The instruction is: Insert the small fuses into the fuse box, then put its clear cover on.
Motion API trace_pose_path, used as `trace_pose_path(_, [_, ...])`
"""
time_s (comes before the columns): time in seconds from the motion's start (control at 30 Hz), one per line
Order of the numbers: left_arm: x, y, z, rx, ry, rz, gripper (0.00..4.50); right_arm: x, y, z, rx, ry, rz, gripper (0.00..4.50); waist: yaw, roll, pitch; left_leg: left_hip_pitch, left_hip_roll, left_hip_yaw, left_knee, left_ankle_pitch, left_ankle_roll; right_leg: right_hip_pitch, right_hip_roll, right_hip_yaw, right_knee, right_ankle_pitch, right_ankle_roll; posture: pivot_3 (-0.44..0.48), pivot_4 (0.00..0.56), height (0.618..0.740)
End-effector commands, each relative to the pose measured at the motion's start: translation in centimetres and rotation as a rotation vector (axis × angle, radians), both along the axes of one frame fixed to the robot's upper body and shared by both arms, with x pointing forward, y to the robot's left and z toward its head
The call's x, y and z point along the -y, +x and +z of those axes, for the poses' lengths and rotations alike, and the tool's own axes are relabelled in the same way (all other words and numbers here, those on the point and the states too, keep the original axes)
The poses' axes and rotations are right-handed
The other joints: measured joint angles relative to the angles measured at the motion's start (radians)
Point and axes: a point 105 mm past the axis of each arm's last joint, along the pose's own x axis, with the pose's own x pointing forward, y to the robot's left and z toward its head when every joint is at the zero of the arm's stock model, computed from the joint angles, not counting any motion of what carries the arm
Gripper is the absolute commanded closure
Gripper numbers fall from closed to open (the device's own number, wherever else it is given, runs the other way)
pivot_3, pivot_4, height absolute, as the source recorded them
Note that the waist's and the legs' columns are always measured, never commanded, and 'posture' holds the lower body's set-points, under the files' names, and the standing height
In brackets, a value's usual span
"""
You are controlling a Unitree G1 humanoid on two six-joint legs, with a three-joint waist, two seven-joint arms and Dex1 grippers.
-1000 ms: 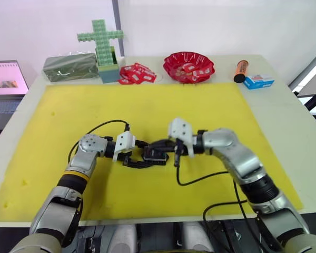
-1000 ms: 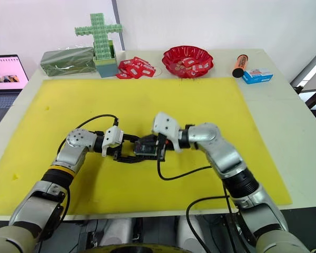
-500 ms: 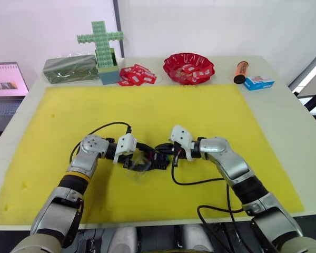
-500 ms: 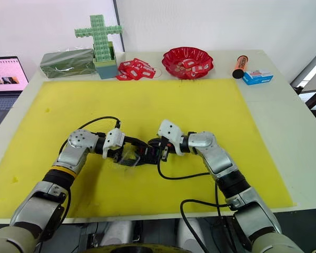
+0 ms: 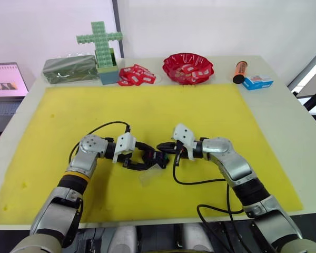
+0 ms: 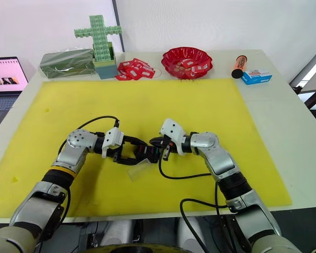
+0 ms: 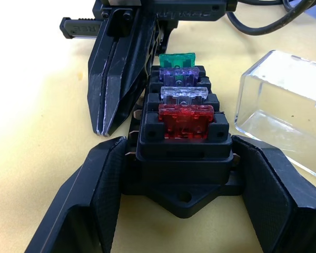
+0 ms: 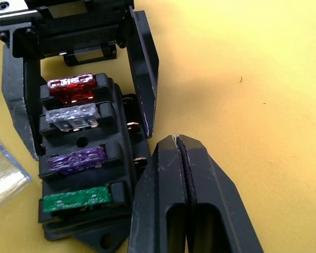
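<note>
Left eye view has the big picture: yellow mat (image 5: 200, 116) covering most of the surface, and my two arms meeting in the middle of it. My left claw (image 7: 176, 205) is spread with a finger on each side of the fuse box (image 7: 181, 142), bracketing its near end, though I can't swear both fingers are actually touching it. The box's long axis runs straight out from that claw toward my right one, so the four small fuses (image 7: 185, 95) line up along it: red nearest my left claw, then pale grey, purple, and green at the far end. All four look seated in their slots, so I'd say the fuse part is done. My right claw (image 8: 180, 150) is pressed together with nothing in it, its tips right against the box's flank by the purple and green end. What matters next is the clear cover (image 7: 284, 113): it's lying on the mat just beside the box, on the side nearer my body, open side tipped rather than facing down. Both claws are close to it, but the right one is free, so I'd guess it does the pickup.
</note>
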Motion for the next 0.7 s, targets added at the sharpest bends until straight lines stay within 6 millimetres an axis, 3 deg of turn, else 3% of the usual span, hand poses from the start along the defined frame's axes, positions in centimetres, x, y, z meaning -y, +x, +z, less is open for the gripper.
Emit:
trace_pose_path(0.03, [-0.6, 0.1, -0.3, -0.009, 0.018, 0.019, 1.69, -0.4, -0.1, 1.9, 0.051, 0.036, 0.029, 4.47, 0.000, 0.000, 0.000, 0.000, 0.000, 0.000, 0.000, 0.000, 0.000, 0.000, 0.000, 0.000, 0.000, 0.000, 0.000, 0.000, 0.150, 0.740])
trace_pose_path(0.23, [-0.5, 0.2, -0.2, -0.007, 0.017, 0.022, 1.69, -0.6, -0.1, 2.4, 0.070, 0.041, 0.037, 4.47, 0.000, 0.000, 0.000, 0.000, 0.000, 0.000, 0.000, 0.000, 0.000, 0.000, 0.000, 0.000, 0.000, 0.000, 0.000, 0.000, 0.150, 0.740])
trace_pose_path(0.7, [-2.2, 1.7, 0.5, -0.006, -0.009, 0.131, 1.69, 0.6, -0.4, 9.4, 0.240, 0.105, 0.062, 4.47, -0.002, 0.001, 0.001, 0.000, 0.001, -0.002, 0.001, 0.000, 0.000, -0.001, 0.000, 0.000, 0.001, 0.000, 0.000, 0.000, 0.150, 0.740])
